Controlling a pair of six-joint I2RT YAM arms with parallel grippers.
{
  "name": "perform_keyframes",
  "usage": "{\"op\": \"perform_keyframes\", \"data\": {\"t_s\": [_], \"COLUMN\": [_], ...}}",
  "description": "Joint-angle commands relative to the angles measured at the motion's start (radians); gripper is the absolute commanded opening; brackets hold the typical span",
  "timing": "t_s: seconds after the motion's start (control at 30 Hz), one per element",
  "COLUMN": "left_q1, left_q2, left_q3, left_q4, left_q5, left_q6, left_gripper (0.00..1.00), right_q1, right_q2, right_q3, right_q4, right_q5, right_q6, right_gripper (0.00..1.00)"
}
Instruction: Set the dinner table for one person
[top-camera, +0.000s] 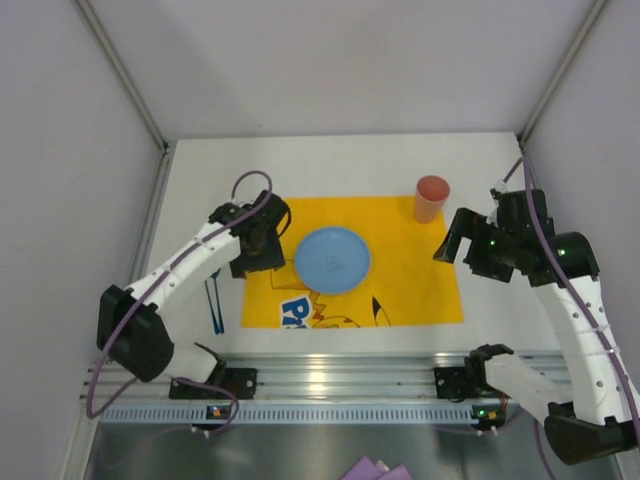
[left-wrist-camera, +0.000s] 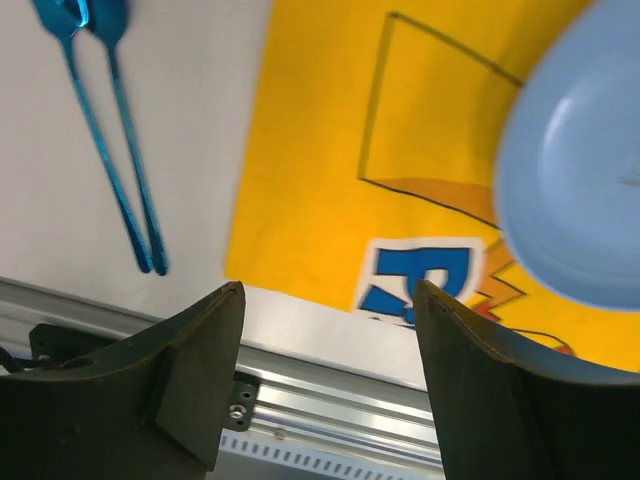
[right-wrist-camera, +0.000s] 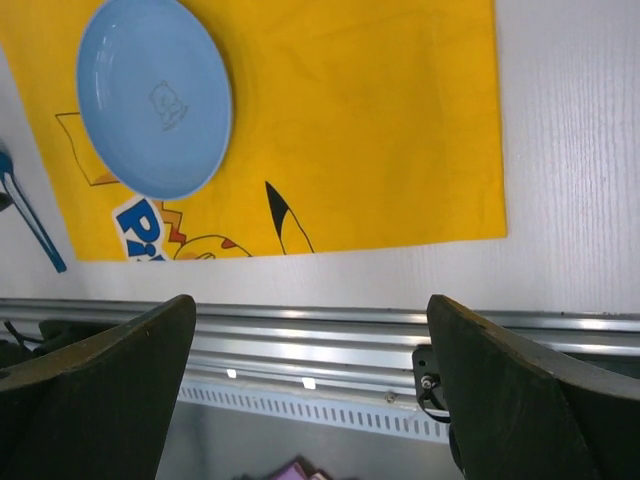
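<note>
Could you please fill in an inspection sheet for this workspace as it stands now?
Surface: white dinner table, with a yellow cartoon-print cloth spread at its middle.
Job's things: blue plate on the cloth; orange cup upright at the cloth's far right corner; two blue utensils side by side on the table, left of the cloth.
Clutter: purple scraps below the rail, off the table.
Grippers: left gripper open, nothing between its fingers, over the cloth's left edge; right gripper open, empty, near the cloth's right edge.
Cables: purple cables looped along each arm.
Surroundings: aluminium rail at the near edge; grey walls.
</note>
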Motion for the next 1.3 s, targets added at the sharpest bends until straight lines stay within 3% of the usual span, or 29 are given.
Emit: {"op": "perform_keyframes", "data": {"t_s": [0.0,0.23,0.5,0.83,1.17,1.27], "left_q1": [0.133,0.31,0.525,0.6,0.757,0.757], "left_q2": [-0.088,-0.022,0.034,0.111,0.217,0.264], "left_q3": [-0.173,-0.247,-0.276,-0.333,-0.327,-0.316], "left_q4": [0.136,0.252,0.391,0.485,0.516,0.528], "left_q5": [0.037,0.017,0.155,0.204,0.274,0.288], "left_q6": [0.128,0.291,0.434,0.463,0.508,0.522], "left_gripper": [0.73,0.69,0.62,0.63,0.62,0.54], "right_q1": [0.012,0.035,0.035,0.037,0.039,0.039], "right_q2": [0.002,0.097,0.178,0.241,0.285,0.298], "right_q3": [0.081,0.143,0.153,0.149,0.208,0.215], "right_q4": [-0.038,-0.058,-0.041,-0.043,-0.063,-0.061], "right_q5": [0.003,0.058,0.082,0.107,0.182,0.199], "right_q6": [-0.019,-0.055,-0.067,-0.081,-0.099,-0.099], "right_gripper": [1.0,1.0,1.0,1.0,1.0,1.0]}}
